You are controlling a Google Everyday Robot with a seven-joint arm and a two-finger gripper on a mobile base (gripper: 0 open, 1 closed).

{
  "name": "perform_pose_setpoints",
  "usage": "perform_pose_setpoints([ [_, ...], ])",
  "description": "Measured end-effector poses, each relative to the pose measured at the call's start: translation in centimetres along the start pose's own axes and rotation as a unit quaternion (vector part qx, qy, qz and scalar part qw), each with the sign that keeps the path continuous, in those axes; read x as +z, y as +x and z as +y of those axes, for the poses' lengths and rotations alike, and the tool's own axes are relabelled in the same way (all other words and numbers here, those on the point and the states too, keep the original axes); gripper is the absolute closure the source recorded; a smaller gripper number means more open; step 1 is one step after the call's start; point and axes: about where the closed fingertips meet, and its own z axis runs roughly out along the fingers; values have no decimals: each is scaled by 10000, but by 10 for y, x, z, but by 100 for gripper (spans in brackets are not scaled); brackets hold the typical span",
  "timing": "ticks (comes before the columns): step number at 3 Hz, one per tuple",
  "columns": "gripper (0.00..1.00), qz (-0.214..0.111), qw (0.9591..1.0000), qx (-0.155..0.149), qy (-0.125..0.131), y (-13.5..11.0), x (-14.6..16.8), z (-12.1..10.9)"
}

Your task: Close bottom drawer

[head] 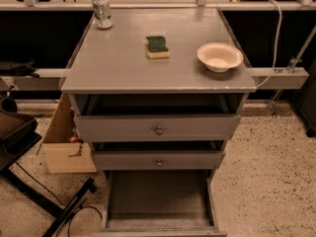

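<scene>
Gripper out of frame; its state cannot be told. Bottom drawer [158, 199], lower centre, stands pulled far out, though closing has begun. The next move calls for pushing its front at the bottom edge further straight inward. Black stand [69, 206], lower left, lies near that path; sponge [157, 47] and bowl [220, 57] rest above, uninvolved.

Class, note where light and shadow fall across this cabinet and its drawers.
Camera view: cabinet top evenly lit, bowl brightest; dark shadow in the gaps above both upper drawers; open bottom drawer dim inside; gripper not in view.
</scene>
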Motion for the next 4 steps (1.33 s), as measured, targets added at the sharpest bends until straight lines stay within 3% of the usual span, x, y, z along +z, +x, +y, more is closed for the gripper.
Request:
perform_pose_setpoints([
  [2, 100, -59, 9999, -150, -46, -36, 13, -28],
  [3, 100, -86, 9994, -313, -104, -70, 29, -47],
  [4, 100, -86, 9994, -314, -105, -70, 29, -47],
])
